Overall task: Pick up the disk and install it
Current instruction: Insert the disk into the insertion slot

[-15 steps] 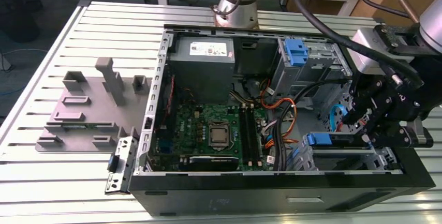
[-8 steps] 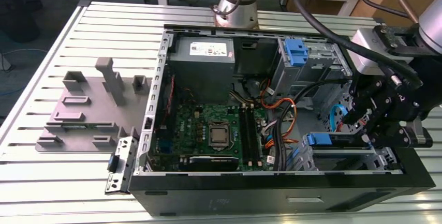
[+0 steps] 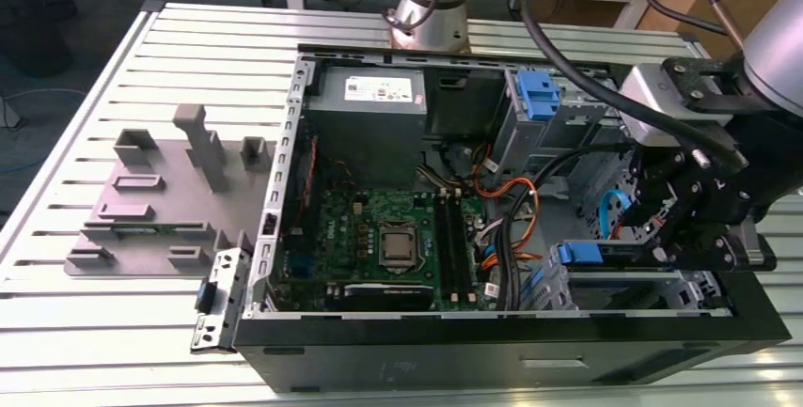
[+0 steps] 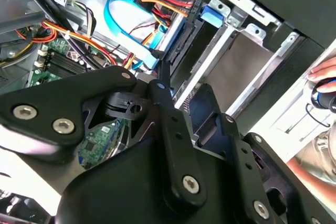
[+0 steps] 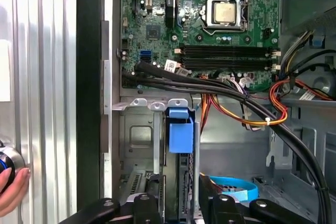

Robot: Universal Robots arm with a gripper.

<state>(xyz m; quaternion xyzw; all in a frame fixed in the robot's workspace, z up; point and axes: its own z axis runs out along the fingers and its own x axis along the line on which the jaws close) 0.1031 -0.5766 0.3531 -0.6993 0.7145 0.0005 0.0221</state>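
The gripper (image 5: 179, 198) is moving in with open fingers around the disk (image 5: 181, 136), which stands on edge in the metal drive cage (image 5: 137, 129) at the near corner of the open computer case (image 3: 502, 362), on the exterior view's right, just beside the motherboard (image 5: 184, 22).

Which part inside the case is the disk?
Look in the open computer case, at the metal cage in its near corner on the exterior view's right. The disk stands on edge there, blue-framed, lower than the tall blue clip farther back.
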